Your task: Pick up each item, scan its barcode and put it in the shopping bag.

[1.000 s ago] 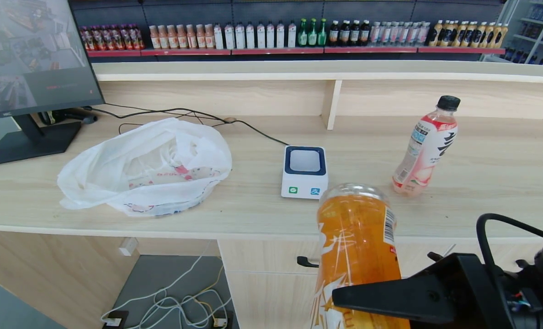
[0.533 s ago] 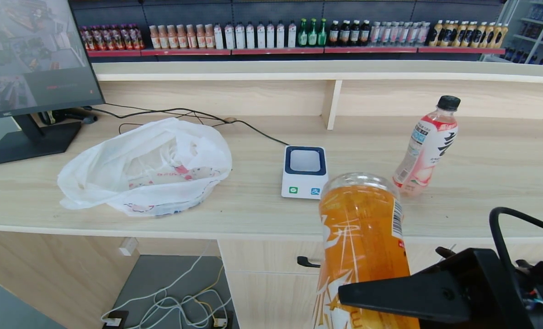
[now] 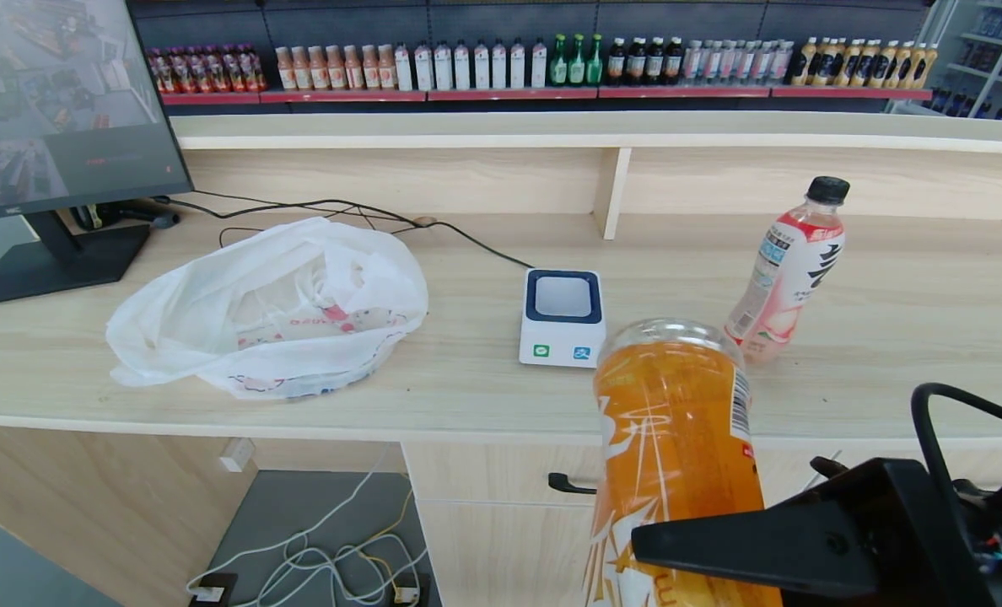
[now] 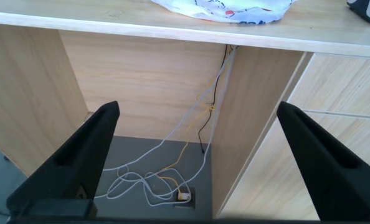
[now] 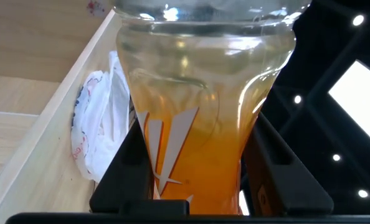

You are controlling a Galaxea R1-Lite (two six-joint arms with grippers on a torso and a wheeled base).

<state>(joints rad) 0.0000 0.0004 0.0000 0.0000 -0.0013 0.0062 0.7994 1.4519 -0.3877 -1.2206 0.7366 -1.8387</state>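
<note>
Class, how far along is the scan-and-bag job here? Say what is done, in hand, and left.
Done: the shopping bag looks partly filled, contents unclear. In hand: the right end effector grips the orange bottle, held short of the scanner. Left: scan and bag it, then the pink bottle standing on the counter. The left end effector hangs open in front of the counter.

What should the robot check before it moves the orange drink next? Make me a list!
1. Grip: right gripper shut on orange bottle: ok.
2. The barcode turned toward the scanner: not ok, it faces sideways.
3. Bottle above the scanner: not ok, it is held out by the counter front edge.
4. The shopping bag mouth open: ok.
5. The pink bottle standing clear, right of the scanner: ok.
6. Already scanned: cannot tell.
</note>
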